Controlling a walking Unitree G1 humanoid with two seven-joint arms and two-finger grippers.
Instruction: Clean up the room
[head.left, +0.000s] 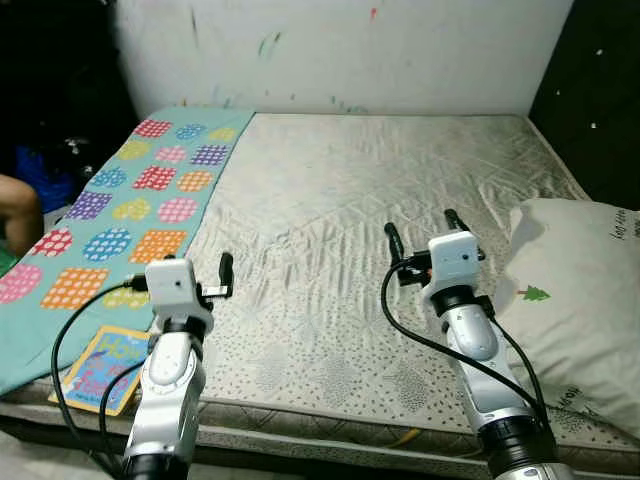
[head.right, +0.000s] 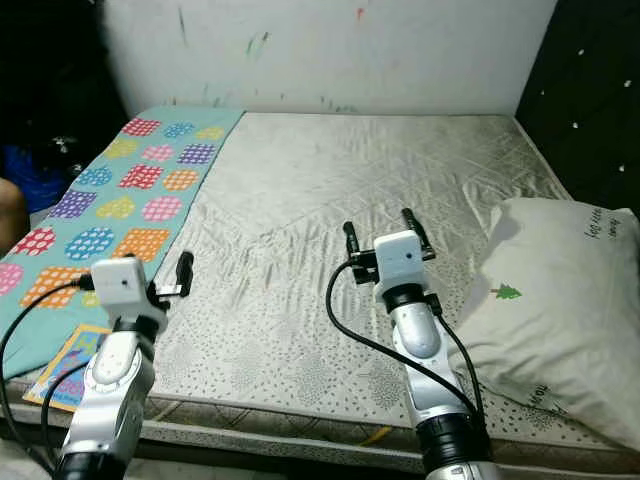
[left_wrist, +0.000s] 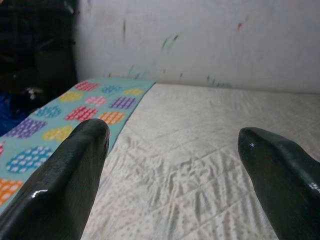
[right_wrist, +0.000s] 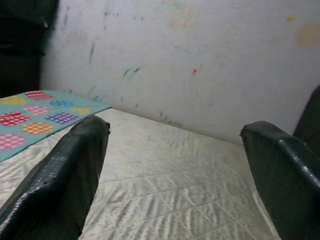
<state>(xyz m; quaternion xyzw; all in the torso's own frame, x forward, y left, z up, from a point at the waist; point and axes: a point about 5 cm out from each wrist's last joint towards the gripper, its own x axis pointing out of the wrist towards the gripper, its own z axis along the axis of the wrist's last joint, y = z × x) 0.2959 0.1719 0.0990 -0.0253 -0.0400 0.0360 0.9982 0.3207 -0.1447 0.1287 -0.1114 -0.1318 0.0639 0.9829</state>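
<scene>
Step in hand: no item is held; judged from the raised, empty arms, an approach to the bed is under way and a first thing to tidy is yet to be chosen.
Left gripper: fingers spread wide, nothing between them; held above the near part of the mattress.
Right gripper: fingers likewise spread and empty, poised over the middle of the mattress.
Book: a colourful children's book is seen below and outboard of the left gripper, at the near bed edge, partly on the dotted blanket.
Pillow: lies just outboard of the right gripper, flat on the mattress, its far corner slightly ahead of the fingers.
Next move: a reach down and outward by the left gripper toward the book seems called for, with the fingers kept apart until its edge is between them.
In the way: the left arm's own cable loops near the book; a person's arm is visible beyond the blanket's outer edge.
</scene>
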